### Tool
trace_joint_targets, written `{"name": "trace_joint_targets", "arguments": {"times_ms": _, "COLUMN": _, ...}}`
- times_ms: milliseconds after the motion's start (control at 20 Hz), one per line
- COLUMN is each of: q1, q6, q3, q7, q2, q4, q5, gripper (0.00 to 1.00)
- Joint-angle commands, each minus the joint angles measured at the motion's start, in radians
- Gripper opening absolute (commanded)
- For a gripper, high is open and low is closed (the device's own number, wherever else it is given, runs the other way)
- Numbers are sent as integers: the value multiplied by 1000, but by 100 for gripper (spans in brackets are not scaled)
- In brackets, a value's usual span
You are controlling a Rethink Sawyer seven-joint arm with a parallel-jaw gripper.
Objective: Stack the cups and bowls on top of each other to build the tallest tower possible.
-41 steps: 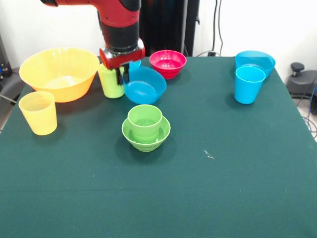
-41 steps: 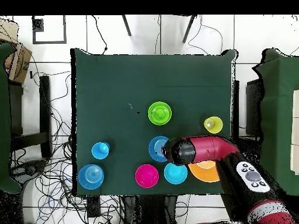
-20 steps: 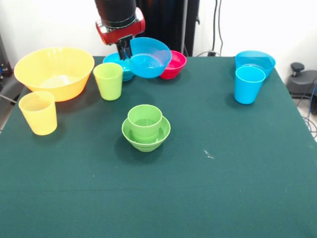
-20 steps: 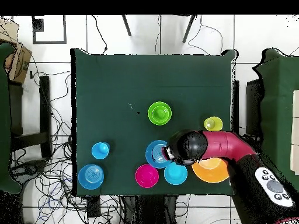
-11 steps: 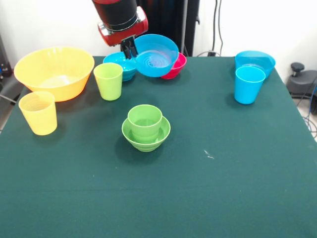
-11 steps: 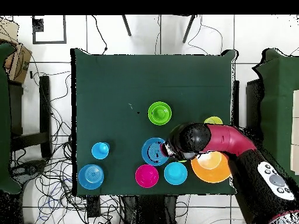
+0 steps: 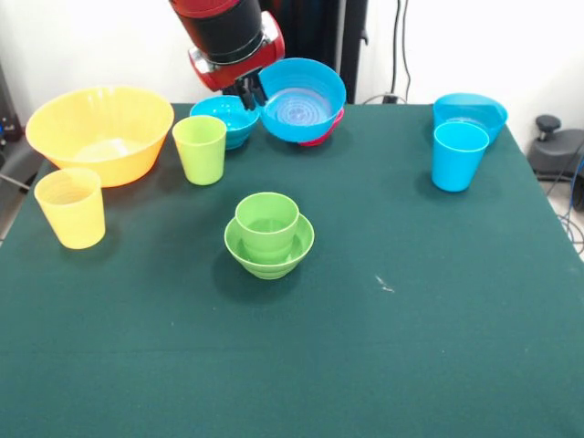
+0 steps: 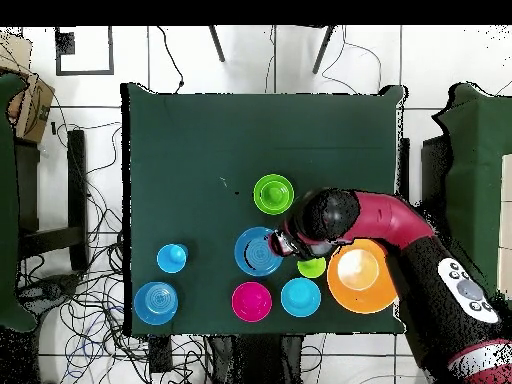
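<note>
My gripper [image 7: 251, 91] is shut on the rim of a wide blue bowl [image 7: 303, 99] and holds it in the air, tilted, above the far side of the table; the overhead view shows the gripper [image 8: 285, 243] and the bowl [image 8: 258, 251] too. The tower, a green cup [image 7: 266, 224] in a small green bowl [image 7: 269, 248], stands mid-table [image 8: 273, 194]. A yellow-green cup [image 7: 201, 149], a pale yellow cup [image 7: 70, 207] and a sky blue cup [image 7: 458, 155] stand apart. A small blue bowl [image 7: 225, 119] sits behind the yellow-green cup. The red bowl [image 8: 251, 301] is mostly hidden in the front view.
A very large yellow-orange bowl [image 7: 100, 132] stands at the far left of the front view. Another blue bowl [image 7: 470, 111] sits behind the sky blue cup. The table [image 7: 365, 319] has a dark green cloth. My arm [image 8: 390, 225] covers the pale yellow cup in the overhead view.
The gripper has lifted the wide blue bowl from beside the yellow-green cup, carried it up and rightward in the front view, and the bowl now tilts its opening toward the camera.
</note>
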Motion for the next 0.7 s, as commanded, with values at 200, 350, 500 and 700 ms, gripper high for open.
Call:
{"name": "trace_joint_targets", "arguments": {"times_ms": 200, "q1": 51, "q6": 55, "q3": 43, "q7": -63, "q2": 74, "q4": -126, "q5": 12, "gripper": 0}}
{"name": "trace_joint_targets", "arguments": {"times_ms": 350, "q1": 58, "q6": 53, "q3": 43, "q7": -66, "q2": 75, "q4": -146, "q5": 4, "gripper": 0}}
{"name": "trace_joint_targets", "arguments": {"times_ms": 500, "q1": 51, "q6": 49, "q3": 54, "q7": -85, "q2": 72, "q4": -147, "q5": 8, "gripper": 0}}
{"name": "trace_joint_targets", "arguments": {"times_ms": 700, "q1": 46, "q6": 26, "q3": 59, "q7": -94, "q2": 61, "q4": -149, "q5": -7, "gripper": 0}}
